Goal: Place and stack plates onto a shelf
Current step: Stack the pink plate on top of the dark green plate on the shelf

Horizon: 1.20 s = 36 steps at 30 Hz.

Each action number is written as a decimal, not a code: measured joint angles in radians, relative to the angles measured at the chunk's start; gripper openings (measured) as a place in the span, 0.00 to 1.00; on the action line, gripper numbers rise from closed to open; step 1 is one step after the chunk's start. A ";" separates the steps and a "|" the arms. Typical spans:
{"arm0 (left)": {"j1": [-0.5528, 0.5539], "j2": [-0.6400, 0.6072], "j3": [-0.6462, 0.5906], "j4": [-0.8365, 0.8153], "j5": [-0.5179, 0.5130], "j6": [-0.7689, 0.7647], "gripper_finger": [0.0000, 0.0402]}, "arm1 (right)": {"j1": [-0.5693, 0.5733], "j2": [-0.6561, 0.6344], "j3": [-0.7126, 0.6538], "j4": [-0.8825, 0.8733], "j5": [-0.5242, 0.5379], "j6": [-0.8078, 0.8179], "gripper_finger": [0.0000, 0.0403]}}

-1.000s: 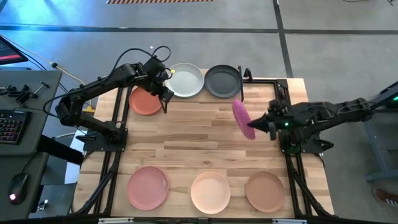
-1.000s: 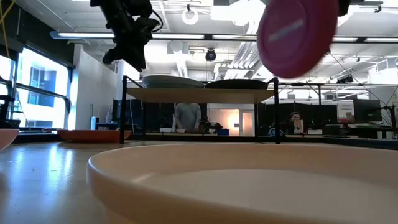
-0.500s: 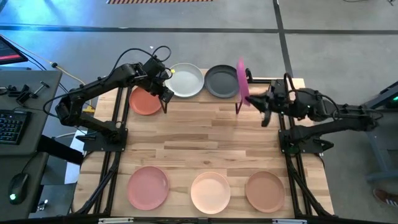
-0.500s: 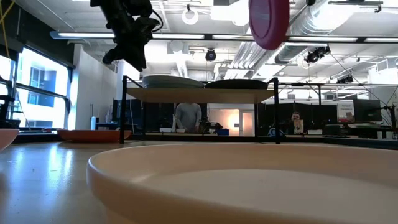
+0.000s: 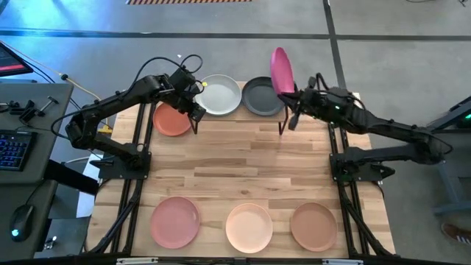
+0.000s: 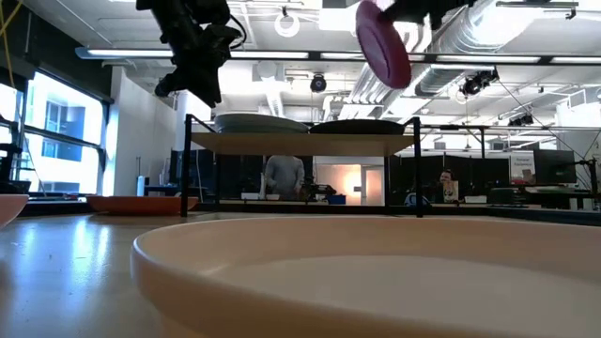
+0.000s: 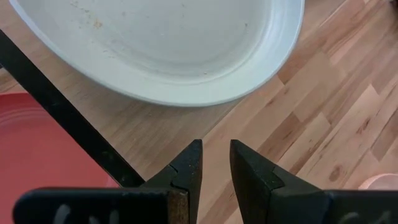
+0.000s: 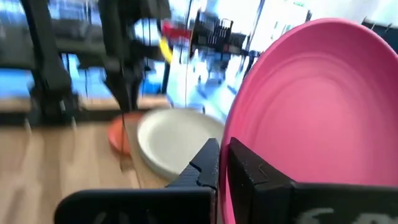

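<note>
My right gripper point(image 5: 291, 96) is shut on the magenta plate point(image 5: 280, 69), which stands on edge above the right end of the shelf point(image 6: 300, 143). A pale mint plate point(image 5: 221, 94) and a dark grey plate point(image 5: 260, 96) lie on the shelf. My left gripper point(image 5: 197, 109) hovers over the shelf's left end, its fingers a little apart and empty. The orange plate point(image 5: 170, 120) lies on the table left of the shelf. Pink point(image 5: 175, 221), cream point(image 5: 249, 227) and tan point(image 5: 314, 226) plates lie along the near edge. The sage green plate is out of view. My right gripper pinches the magenta plate's rim point(image 8: 236, 155) between its two fingers, one on the hollow face and one on the underside. The fingers come level from the table's right side. The plate is lifted clear, nearly upright, and rises above the fingers.
The shelf's black legs point(image 5: 280, 126) stand on the wooden table point(image 5: 243, 162). A desk with a keyboard point(image 5: 15, 147) stands left of the table. People point(image 6: 284, 176) show in the room behind the shelf.
My right gripper has carried the magenta plate from the table's middle right toward the far edge and the shelf. The plate has turned from showing its underside to the near side to standing almost edge-on, tipped the other way.
</note>
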 joint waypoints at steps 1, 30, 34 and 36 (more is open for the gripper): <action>0.000 0.000 0.000 0.000 0.000 0.000 0.18 | -0.014 0.023 0.018 -0.027 -0.008 -0.018 0.00; 0.000 0.000 0.000 0.000 -0.005 0.036 0.18 | -0.095 0.596 0.601 -0.842 -0.071 -0.229 0.00; 0.000 0.000 0.000 0.000 -0.005 0.036 0.18 | -0.093 0.618 0.601 -0.850 -0.078 -0.229 0.00; 0.000 0.000 0.000 0.000 -0.005 0.036 0.18 | -0.088 0.628 0.601 -0.851 -0.078 -0.229 0.00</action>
